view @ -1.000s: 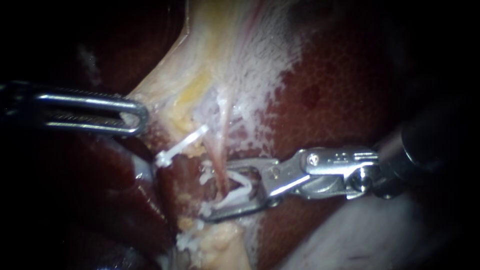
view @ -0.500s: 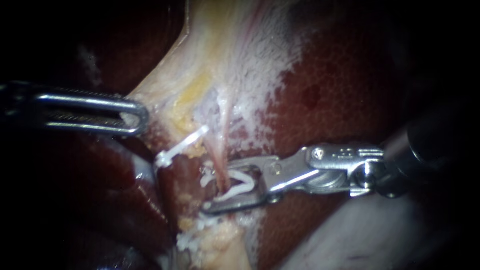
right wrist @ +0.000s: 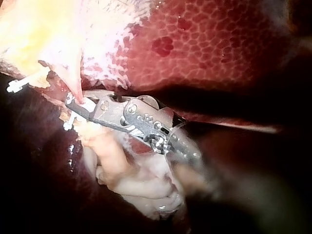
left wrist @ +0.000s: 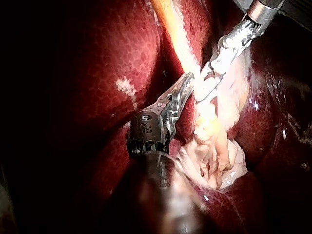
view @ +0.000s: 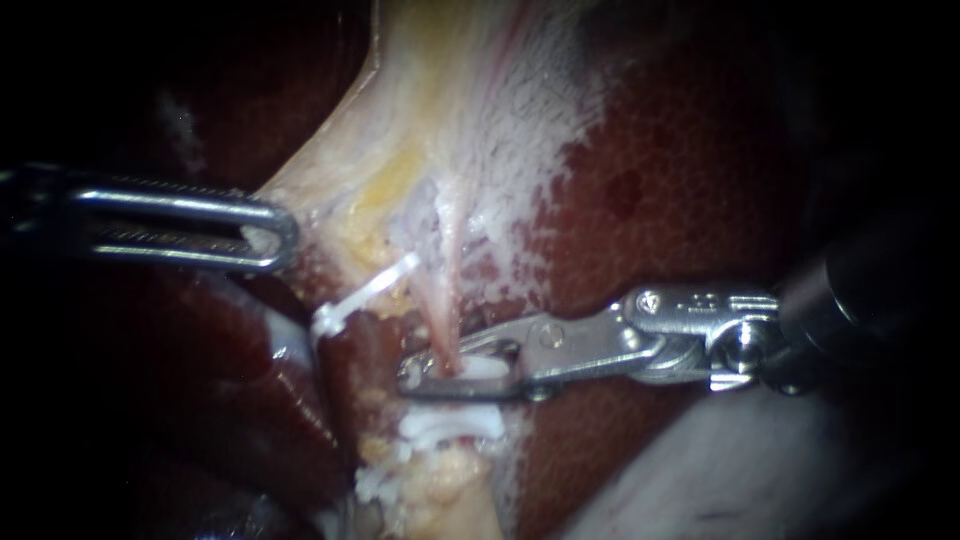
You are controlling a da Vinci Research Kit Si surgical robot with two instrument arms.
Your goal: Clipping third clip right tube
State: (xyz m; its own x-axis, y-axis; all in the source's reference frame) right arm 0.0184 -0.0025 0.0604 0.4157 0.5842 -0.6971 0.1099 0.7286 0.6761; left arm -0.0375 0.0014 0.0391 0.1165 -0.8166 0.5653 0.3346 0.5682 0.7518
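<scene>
now right pincer point(view: 450, 378) clamps the clip point(view: 482, 367) across the right tube point(view: 440, 325).

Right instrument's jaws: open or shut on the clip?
Shut on the clip: the jaws of the right instrument lie nearly together, squeezing the white clip flat across the tube from two sides.

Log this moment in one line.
right instrument: jaws shut on clip around tube | left instrument: jaws shut on pale tissue | upper clip, lower clip: in place

text: "IS" on the left instrument's wrist | labels: none | numbers: none readable
</scene>
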